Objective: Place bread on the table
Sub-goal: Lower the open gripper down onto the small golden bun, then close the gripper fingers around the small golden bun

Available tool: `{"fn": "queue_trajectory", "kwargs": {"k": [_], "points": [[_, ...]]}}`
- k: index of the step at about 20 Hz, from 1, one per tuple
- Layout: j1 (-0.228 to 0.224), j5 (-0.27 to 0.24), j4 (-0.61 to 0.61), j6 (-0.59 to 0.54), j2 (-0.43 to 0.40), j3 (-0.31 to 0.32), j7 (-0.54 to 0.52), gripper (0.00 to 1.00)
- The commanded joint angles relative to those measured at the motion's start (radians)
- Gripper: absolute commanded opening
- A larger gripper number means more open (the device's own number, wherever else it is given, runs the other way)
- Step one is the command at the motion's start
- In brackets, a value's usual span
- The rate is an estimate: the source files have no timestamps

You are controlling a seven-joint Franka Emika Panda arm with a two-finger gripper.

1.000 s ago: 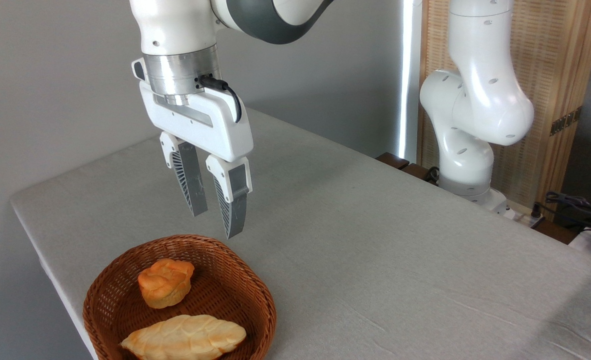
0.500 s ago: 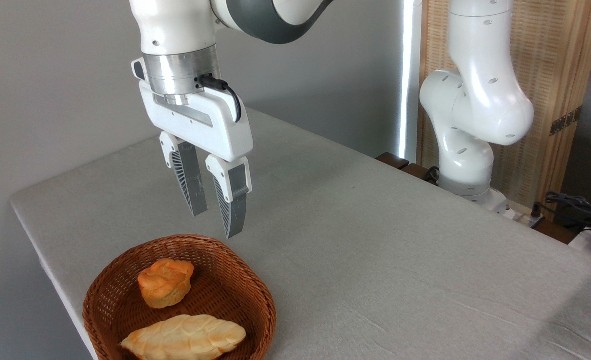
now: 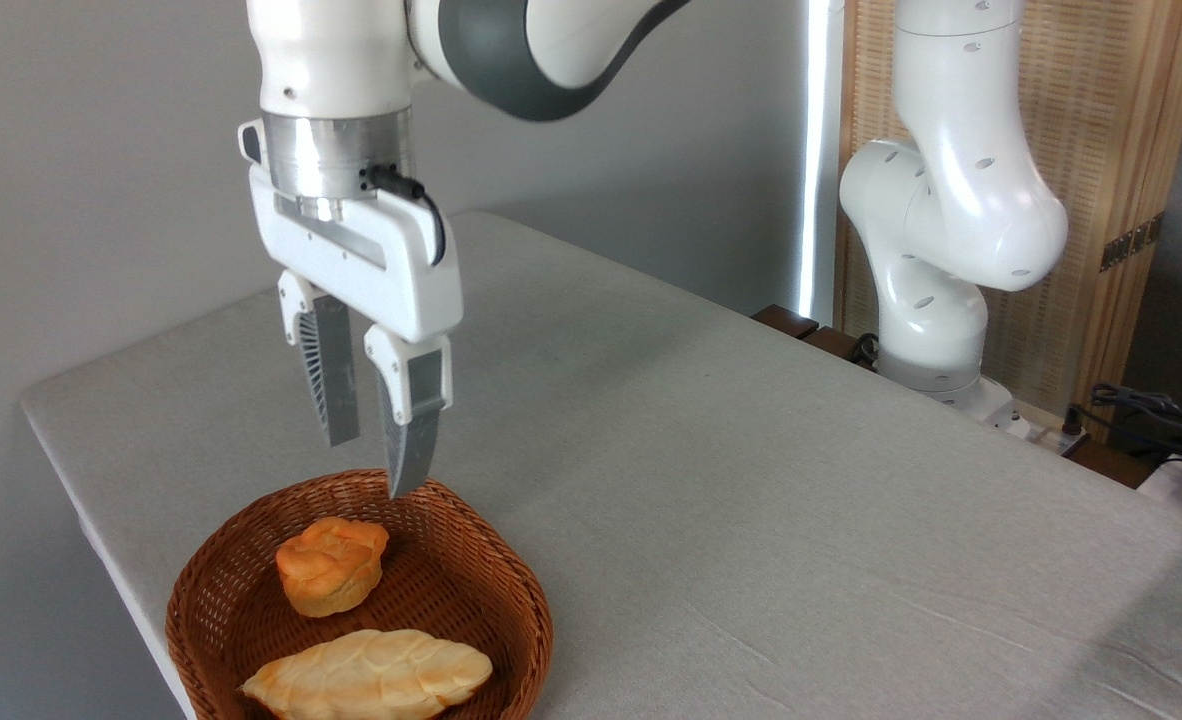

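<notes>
The bread [image 3: 332, 565], a small lumpy orange-golden bun, lies in the brown wicker basket [image 3: 511, 610] at the lower left of the grey-clothed table [image 3: 751, 480]. My gripper [image 3: 373, 468] hangs open just above the basket's back rim, slightly above and behind the bun. Nothing is between its grey fingers [image 3: 413, 430], and it touches neither the bun nor the basket.
A longer pale leaf-patterned loaf [image 3: 369, 676] lies in the basket in front of the bun. The arm's white base [image 3: 936, 330] stands at the table's far right edge, with cables [image 3: 1151, 405] beyond. The table's left edge runs close to the basket.
The gripper has moved slightly left, from beside the basket's back right rim to just above the rim, closer to the bun. Its fingers stay open.
</notes>
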Motion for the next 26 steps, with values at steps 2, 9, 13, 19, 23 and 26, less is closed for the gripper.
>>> {"fn": "queue_trajectory", "kwargs": {"k": [2,9,13,19,23,26], "points": [[-0.010,-0.013,-0.099,0.156,-0.007,-0.020,-0.013,1.00],[-0.010,-0.013,-0.180,0.303,0.024,-0.055,-0.013,1.00],[-0.010,-0.012,-0.188,0.350,0.050,-0.063,-0.013,1.00],[-0.010,0.000,-0.188,0.449,0.102,-0.086,-0.010,1.00],[-0.007,0.000,-0.186,0.451,0.105,-0.086,0.055,1.00],[-0.005,0.002,-0.186,0.449,0.105,-0.086,0.074,1.00]]}}
